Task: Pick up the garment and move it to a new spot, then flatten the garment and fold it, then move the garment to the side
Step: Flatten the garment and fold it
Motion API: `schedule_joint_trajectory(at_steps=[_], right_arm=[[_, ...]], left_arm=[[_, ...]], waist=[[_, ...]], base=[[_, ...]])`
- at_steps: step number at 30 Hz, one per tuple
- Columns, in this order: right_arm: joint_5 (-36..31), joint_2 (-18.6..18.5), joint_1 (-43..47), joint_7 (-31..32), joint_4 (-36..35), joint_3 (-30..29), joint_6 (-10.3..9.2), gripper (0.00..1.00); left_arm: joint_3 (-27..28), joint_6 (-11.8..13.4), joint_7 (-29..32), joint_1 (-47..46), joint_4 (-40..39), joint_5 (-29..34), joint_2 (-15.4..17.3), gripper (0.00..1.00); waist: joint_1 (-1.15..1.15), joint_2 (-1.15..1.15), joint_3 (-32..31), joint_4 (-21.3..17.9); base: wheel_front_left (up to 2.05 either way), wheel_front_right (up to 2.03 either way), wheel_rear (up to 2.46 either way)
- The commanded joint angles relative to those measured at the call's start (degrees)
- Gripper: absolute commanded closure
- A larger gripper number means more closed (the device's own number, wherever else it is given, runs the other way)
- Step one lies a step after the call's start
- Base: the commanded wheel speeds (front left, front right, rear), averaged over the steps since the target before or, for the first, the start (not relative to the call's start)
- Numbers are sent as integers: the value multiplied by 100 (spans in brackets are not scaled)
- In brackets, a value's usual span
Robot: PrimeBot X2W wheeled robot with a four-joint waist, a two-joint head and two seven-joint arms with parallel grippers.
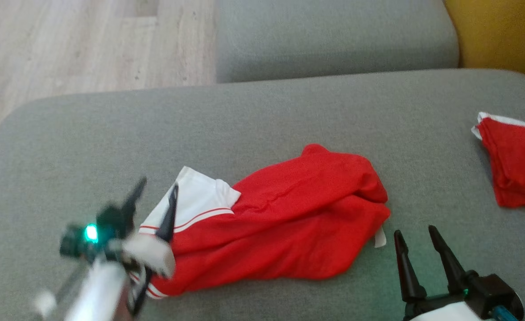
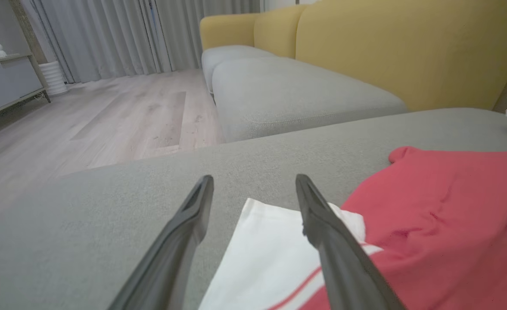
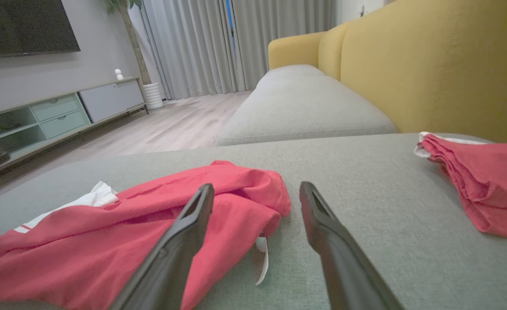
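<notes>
The crumpled red fabric garment (image 1: 289, 214) lies mid-way along the grey upholstered seat (image 1: 262, 111); left gripper (image 1: 159, 183) spread wide over its white striped sleeve (image 1: 195, 196), empty; right gripper (image 1: 414, 230) spread wide just beside the opposite end, empty.

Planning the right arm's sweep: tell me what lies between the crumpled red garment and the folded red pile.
Nothing but bare grey cushion separates the crumpled red garment from the folded red pile; the head and right wrist views show it.

No readable text anywhere; the small white tag (image 3: 262, 257) on the red garment (image 1: 289, 218) looks blank, perhaps merely blurred.
</notes>
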Motion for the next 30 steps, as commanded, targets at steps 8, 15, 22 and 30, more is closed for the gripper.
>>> schedule_joint_trajectory(at_steps=[8,15,22,30], right_arm=[[-148,-152,-549,-37,-233,371,-4,0],[-84,-225,-830,-37,-192,497,-4,0],[-68,-213,-925,-37,-203,440,-4,0],[-49,-225,-985,-37,-227,435,-4,0]], left_arm=[[-292,-376,1511,-2237,1046,-493,683,0],[-1658,-383,2350,-2875,1240,-1834,1360,0],[-2459,-384,2509,-3067,1571,-2486,1887,0],[-2864,-384,2247,-3280,1801,-2869,1981,0]], waist=[[0,0,706,-373],[0,0,1082,-719],[0,0,1213,-956],[0,0,1338,-1010]], base=[[0,0,0],[0,0,0],[0,0,0],[0,0,0]])
